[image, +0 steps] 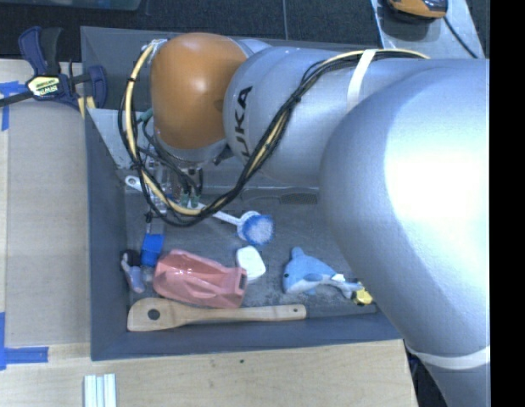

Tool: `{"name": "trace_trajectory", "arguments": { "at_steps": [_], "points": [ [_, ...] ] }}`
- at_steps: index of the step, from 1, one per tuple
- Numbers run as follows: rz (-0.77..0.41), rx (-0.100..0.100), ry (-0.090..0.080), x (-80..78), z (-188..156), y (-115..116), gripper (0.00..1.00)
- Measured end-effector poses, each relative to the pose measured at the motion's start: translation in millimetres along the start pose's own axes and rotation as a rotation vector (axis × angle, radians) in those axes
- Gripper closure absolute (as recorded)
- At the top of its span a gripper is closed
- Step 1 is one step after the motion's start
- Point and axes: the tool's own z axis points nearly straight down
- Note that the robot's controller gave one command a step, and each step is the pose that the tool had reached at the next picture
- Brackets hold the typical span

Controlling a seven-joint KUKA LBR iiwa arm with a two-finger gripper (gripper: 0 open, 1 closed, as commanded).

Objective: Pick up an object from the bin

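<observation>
- The gripper (170, 186) hangs under the arm's orange cover (192, 87), low in the grey bin (105, 227) and near its left wall. Cables and the cover hide most of it, so I cannot tell whether the pincer is wide, narrow or holding anything.
- Just below the cables in the view, its small blue fingertip shows.
- Just past the fingertip lies a crumpled pink pouch (198, 280), touching it or nearly so. Beyond that, a wooden spatula (215, 315) lies flat along the bin's wall.
- To the pincer's right lies a white brush with a blue head (255, 227). Farther off is a blue dolphin toy (309, 271).
- The things crowd one wall, probably having slid down the sloping floor. That leaves little room around any of them.
</observation>
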Motion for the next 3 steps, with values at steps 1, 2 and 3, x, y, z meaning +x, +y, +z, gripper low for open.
{"name": "trace_trajectory", "arguments": {
  "at_steps": [1,2,3],
  "points": [
    [0.004,-0.001,-0.007,-1.8,-5,-1,0.0],
    [0.082,0.0,-0.004,-1.0,55,-74,0.0],
    [0.059,-0.005,-0.018,9.8,54,-170,0.0]
  ]
}}
